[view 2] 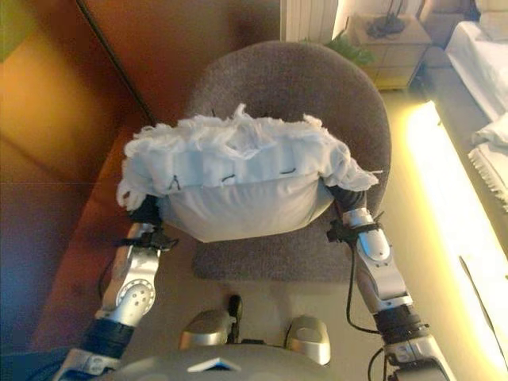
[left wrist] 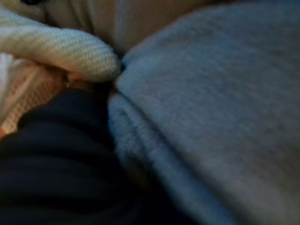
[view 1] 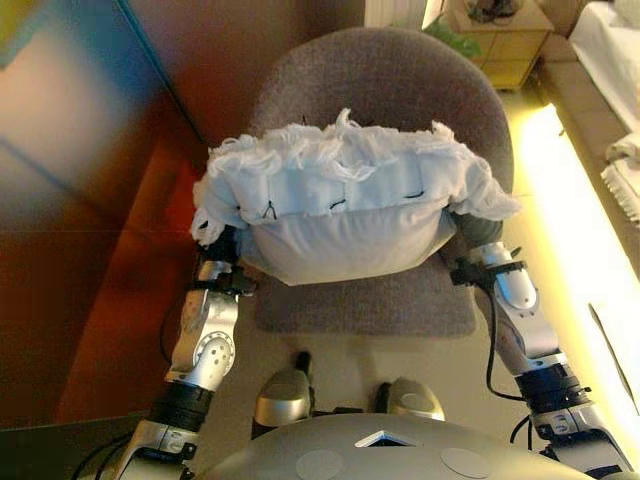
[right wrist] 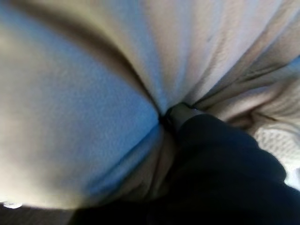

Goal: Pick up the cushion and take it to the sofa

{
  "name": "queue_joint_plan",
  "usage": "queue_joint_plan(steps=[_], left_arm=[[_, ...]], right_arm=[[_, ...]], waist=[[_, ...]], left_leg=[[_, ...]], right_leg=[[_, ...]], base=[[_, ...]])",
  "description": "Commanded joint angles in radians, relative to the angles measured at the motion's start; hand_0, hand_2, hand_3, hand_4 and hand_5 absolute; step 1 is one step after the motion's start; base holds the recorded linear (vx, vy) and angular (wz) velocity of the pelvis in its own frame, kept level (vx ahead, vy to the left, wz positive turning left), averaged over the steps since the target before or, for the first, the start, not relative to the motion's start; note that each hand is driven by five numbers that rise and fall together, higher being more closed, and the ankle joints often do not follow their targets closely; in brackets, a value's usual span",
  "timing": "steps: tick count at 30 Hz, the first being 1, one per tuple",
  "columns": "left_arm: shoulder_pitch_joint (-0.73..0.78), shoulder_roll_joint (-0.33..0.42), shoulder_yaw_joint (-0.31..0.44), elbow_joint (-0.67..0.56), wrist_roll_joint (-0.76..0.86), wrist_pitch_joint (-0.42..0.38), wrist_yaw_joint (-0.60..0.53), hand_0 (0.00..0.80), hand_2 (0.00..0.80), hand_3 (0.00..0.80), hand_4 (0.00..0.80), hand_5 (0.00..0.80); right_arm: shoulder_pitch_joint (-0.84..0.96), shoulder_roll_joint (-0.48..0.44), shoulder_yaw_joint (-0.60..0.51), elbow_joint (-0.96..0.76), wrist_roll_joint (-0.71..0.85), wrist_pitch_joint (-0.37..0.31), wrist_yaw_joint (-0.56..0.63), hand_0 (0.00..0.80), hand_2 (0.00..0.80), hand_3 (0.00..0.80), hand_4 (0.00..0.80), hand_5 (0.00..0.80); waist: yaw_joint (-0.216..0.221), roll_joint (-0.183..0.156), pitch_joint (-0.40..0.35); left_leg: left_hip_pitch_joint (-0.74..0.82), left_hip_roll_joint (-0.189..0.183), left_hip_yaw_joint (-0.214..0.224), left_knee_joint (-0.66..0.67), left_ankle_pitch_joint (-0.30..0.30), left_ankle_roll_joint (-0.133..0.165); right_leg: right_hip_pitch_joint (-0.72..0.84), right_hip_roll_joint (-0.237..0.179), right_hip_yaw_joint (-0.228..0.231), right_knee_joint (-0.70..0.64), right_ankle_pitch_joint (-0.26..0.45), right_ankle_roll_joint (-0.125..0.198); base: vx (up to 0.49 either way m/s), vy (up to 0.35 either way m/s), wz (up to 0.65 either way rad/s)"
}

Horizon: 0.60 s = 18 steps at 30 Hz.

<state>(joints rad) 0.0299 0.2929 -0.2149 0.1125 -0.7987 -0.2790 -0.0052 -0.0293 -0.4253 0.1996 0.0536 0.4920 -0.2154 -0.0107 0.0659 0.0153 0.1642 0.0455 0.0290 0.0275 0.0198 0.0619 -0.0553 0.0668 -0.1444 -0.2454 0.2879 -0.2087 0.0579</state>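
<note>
A white cushion (view 1: 340,215) with a frilly fringe along its far edge is held up between my hands, in front of a grey upholstered chair (view 1: 380,90). My left hand (view 1: 222,245) is at the cushion's left end and my right hand (view 1: 470,232) at its right end. Both are tucked under the cushion's edges, so only their dark ribbed covers show. In the left wrist view the cover (left wrist: 56,154) is pressed against the cushion cloth (left wrist: 61,51). In the right wrist view the cover (right wrist: 225,173) is buried in cushion cloth (right wrist: 70,117).
A red-brown wall panel (view 1: 90,200) stands close on the left of the chair. A wooden cabinet (view 1: 505,40) and a green plant (view 1: 455,40) are behind the chair at the right. A bed with white linen (view 1: 615,60) lies at the far right.
</note>
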Motion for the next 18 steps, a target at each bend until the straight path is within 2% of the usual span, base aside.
queue_joint_plan(steps=[1, 10, 18], left_arm=[[-0.136, -0.009, -0.057, -0.029, 0.100, 0.000, -0.015, 0.800, 0.800, 0.800, 0.800, 0.800], [-0.244, -0.041, -0.072, 0.163, 0.111, 0.031, -0.015, 0.800, 0.800, 0.800, 0.800, 0.800], [-0.282, -0.085, -0.094, 0.352, 0.150, 0.087, 0.007, 0.800, 0.800, 0.800, 0.800, 0.800]], right_arm=[[-0.076, 0.056, 0.064, -0.049, -0.006, -0.034, -0.004, 0.800, 0.800, 0.800, 0.800, 0.800], [-0.145, 0.122, 0.077, 0.094, -0.028, 0.041, -0.119, 0.800, 0.800, 0.800, 0.800, 0.800], [-0.138, 0.146, 0.065, 0.249, -0.031, 0.170, -0.142, 0.800, 0.800, 0.800, 0.800, 0.800]], waist=[[0.000, -0.049, -0.011], [-0.032, -0.021, -0.028], [-0.057, -0.006, -0.069]], left_leg=[[0.042, 0.027, 0.029, 0.023, -0.099, -0.023], [0.110, 0.021, 0.057, -0.054, -0.090, -0.013], [0.188, 0.024, 0.073, -0.089, -0.085, -0.018]], right_leg=[[0.075, -0.013, 0.031, -0.327, 0.234, 0.051], [0.107, -0.019, 0.032, -0.352, 0.244, 0.066], [0.166, -0.016, 0.037, -0.364, 0.248, 0.073]], base=[[0.078, 0.015, 0.10], [0.110, 0.031, -0.01], [0.222, 0.002, -0.03]])
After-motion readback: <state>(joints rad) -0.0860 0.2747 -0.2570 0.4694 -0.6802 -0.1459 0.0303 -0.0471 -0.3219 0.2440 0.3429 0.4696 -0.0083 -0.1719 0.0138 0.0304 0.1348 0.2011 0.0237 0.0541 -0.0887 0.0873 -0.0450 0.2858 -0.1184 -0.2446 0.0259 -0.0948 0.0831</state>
